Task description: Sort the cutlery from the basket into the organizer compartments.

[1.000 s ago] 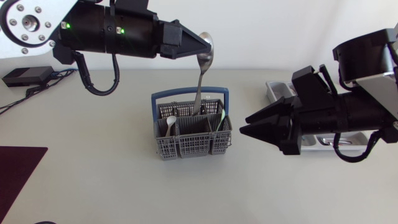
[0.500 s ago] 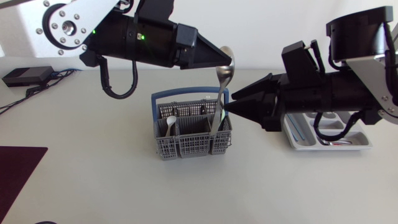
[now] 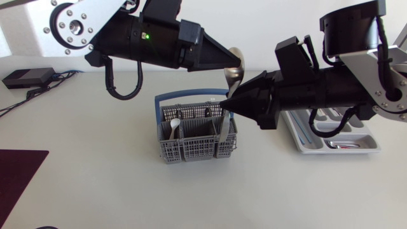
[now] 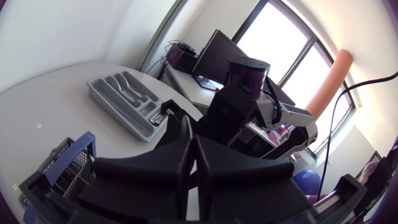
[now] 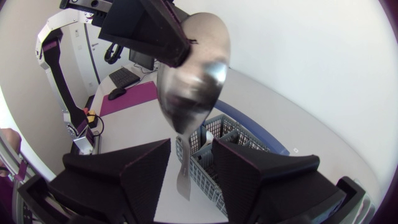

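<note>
Steel spoon (image 3: pixel 236 73) hangs at upper centre of the head view, bowl clenched in my left gripper (image 3: pixel 229 63), handle running down between my right gripper's (image 3: pixel 225 105) spread fingers, which do not clamp it. I judge the sorting partly done: some pieces lie in the organizer (image 3: pixel 299 142) at right, others stand in the basket (image 3: pixel 191 148) at centre.

1. A robotics lab test bench: a left arm (image 3: pixel 95 28) and a right arm (image 3: pixel 356 89) reach over a plain white worktop (image 3: pixel 95 191).
2. A black power brick (image 3: pixel 25 77) with cables (image 3: pixel 13 105) lies at the far left.
</note>
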Tool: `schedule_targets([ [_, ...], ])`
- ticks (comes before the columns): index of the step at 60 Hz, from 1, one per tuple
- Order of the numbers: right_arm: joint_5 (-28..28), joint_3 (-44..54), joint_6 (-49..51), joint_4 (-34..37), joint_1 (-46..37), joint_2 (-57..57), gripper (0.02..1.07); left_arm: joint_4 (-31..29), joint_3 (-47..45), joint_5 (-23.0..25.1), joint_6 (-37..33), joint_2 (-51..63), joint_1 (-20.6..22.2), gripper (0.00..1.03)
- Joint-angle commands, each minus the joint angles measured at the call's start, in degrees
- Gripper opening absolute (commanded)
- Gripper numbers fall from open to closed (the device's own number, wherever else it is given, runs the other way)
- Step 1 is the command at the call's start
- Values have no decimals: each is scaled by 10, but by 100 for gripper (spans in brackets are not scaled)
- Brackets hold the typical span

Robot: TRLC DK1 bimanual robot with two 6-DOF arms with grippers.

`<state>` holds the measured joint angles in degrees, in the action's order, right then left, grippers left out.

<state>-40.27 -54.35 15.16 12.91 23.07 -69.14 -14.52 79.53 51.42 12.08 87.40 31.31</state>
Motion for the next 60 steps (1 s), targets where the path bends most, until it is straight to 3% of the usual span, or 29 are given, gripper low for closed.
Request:
schedule_targets([
  [1,2,-10,-12,-7,9,-11,33,1,19,13,18,8,-2,4],
  [12,1,-8,-12,-5,10,-8,8,2,19,13,18,5,-4,4],
  [27,1,-1,-12,5,9,3,8,5,16,12,18,-4,-15,7],
  [32,1,-1,-13,12,9,8,8,6,15,12,18,-7,-16,23],
  [35,1,-1,-13,16,8,11,8,6,16,11,17,-11,-20,28],
  [39,2,2,-13,23,7,14,8,7,18,4,15,-13,-23,46],
  [45,11,9,-12,32,4,21,8,6,22,-16,8,-12,-36,65],
  [50,19,13,-9,44,-2,28,8,7,26,-31,4,-11,-51,75],
  [60,44,24,8,73,-37,44,8,7,34,-69,2,-14,-97,80],
])
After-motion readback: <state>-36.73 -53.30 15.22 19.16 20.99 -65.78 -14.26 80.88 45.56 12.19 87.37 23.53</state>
